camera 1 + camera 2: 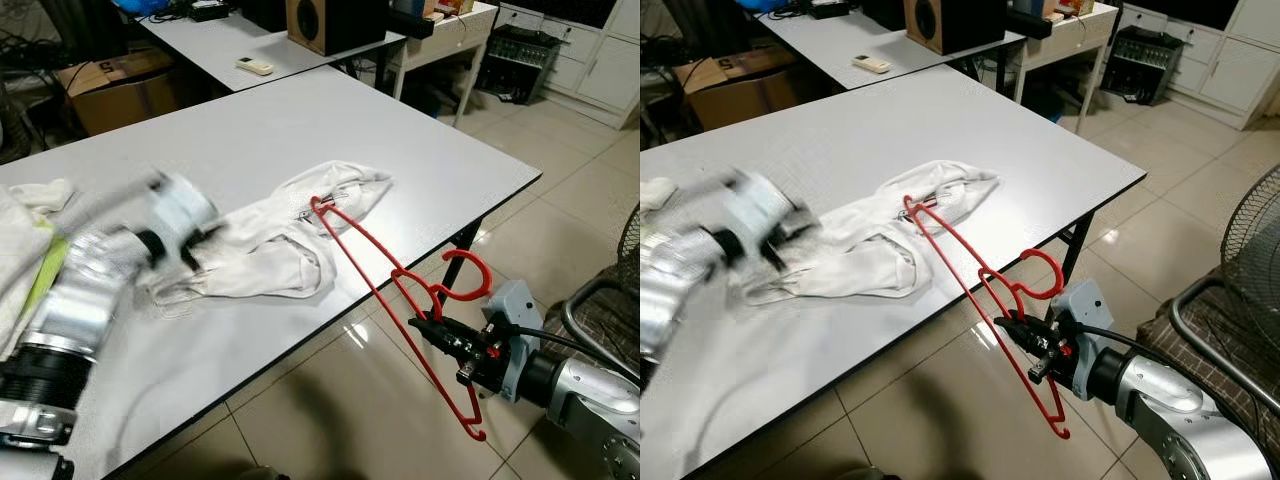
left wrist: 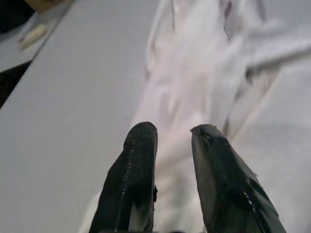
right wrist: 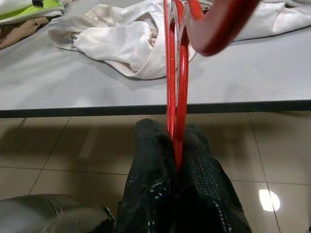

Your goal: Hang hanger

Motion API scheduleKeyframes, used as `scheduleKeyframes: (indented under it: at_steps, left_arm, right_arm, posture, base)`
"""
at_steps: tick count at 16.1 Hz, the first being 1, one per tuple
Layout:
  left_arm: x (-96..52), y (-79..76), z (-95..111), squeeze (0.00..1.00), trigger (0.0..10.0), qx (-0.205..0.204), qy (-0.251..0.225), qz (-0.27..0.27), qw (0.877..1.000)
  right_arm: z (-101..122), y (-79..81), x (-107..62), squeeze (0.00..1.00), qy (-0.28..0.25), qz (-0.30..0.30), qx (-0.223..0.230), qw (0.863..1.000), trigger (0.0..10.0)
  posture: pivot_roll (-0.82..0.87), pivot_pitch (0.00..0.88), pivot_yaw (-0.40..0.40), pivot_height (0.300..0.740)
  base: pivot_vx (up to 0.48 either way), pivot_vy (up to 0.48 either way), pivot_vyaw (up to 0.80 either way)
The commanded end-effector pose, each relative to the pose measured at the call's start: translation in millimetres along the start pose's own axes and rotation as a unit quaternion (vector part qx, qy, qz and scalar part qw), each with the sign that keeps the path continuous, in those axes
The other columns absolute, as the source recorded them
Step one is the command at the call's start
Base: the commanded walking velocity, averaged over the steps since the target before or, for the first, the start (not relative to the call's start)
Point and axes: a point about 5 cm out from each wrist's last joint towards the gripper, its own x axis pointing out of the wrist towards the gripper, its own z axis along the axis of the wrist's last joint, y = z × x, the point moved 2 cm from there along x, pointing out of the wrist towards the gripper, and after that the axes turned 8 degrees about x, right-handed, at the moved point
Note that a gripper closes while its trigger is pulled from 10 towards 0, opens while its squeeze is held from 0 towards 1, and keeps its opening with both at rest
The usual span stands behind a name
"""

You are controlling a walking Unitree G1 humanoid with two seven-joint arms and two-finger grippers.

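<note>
The red hanger (image 1: 385, 290) is a thin plastic frame with a curled hook. Its long axis slants from the white garment (image 1: 265, 245) on the tabletop (image 1: 250, 130) out past the tabletop's near edge and down toward the tiled floor (image 1: 340, 400); its far corner rests on the garment. The right end effector (image 1: 432, 328), off that edge, has its fingers closed on the hanger below the hook. The left end effector (image 2: 172, 141), blurred, hovers over the garment, fingers slightly parted and empty.

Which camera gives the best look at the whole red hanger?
The left eye view: the red hanger shows whole, one end in the white garment. The right wrist view shows the right gripper clamping it.
</note>
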Motion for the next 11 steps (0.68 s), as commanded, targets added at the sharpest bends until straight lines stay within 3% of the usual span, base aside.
scheduleKeyframes:
  at_steps: [1,6,11]
  left_arm:
    - [0.5,-0.7,-8,0.0,10.0,0.041,0.033,-0.024,0.998]
    - [-1.6,-11.8,-25,0.0,10.0,0.046,0.085,-0.092,0.991]
    - [4.5,-14.9,-37,0.0,10.0,0.044,0.113,-0.088,0.989]
  right_arm:
    - [2,4.7,-2.1,0.0,0.002,0.001,-0.008,1.0,10.0]
    - [-1,7.6,-4.0,0.0,0.008,0.001,-0.005,1.0,10.0]
    - [-2,8.3,-2.5,0.0,0.012,0.002,-0.005,1.0,10.0]
  posture:
    - [-0.09,0.0,0.075,0.74]
    - [-0.11,0.0,0.088,0.74]
    - [-0.1,0.0,0.088,0.74]
  base:
    - [0.0,0.0,0.0]
    - [0.0,0.0,0.0]
    - [0.0,0.0,0.0]
